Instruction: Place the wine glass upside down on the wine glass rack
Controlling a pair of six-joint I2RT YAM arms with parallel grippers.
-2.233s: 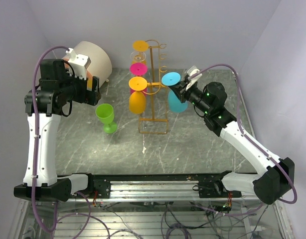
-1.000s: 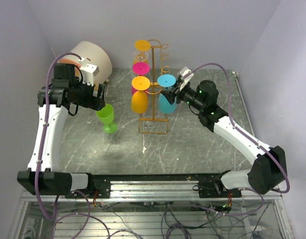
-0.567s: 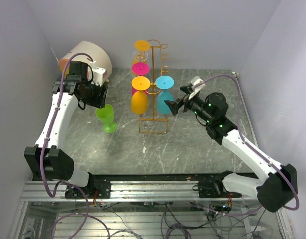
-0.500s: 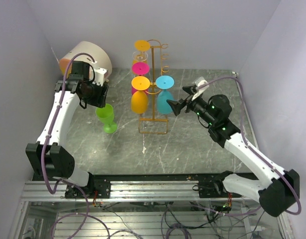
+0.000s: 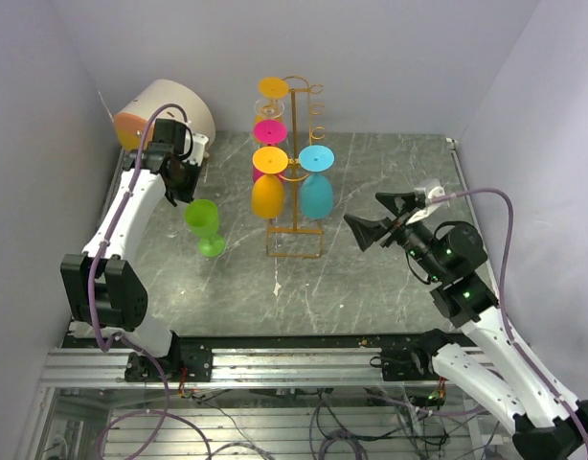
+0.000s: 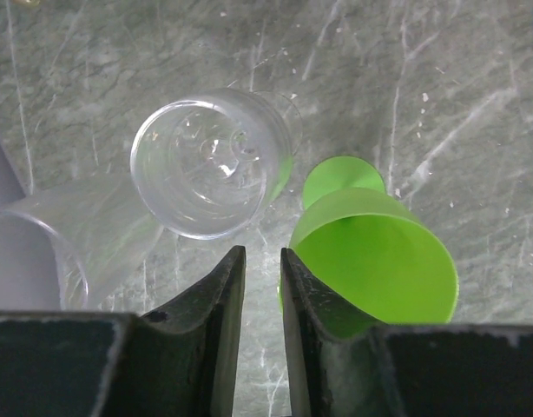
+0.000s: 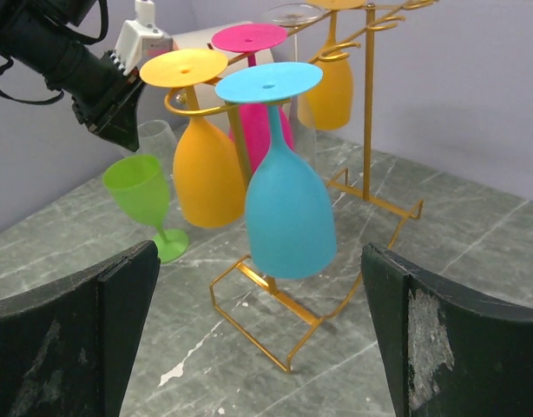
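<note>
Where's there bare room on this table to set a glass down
Free: the near table strip between rack and mounting rail, and the back right corner past the rack. Crowded: back left, around the green glass and clear glasses.

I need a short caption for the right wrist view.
Open right hand facing blue wine glass hung upside down on orange rack.

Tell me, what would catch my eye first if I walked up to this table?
The orange-yellow wine glass rack stands mid-table, with a blue glass, an orange glass and a pink glass hanging upside down from it. Left of it a green glass stands upright, the left hand just over its rim. The right hand hovers wide open, right of the rack and apart from it.
</note>
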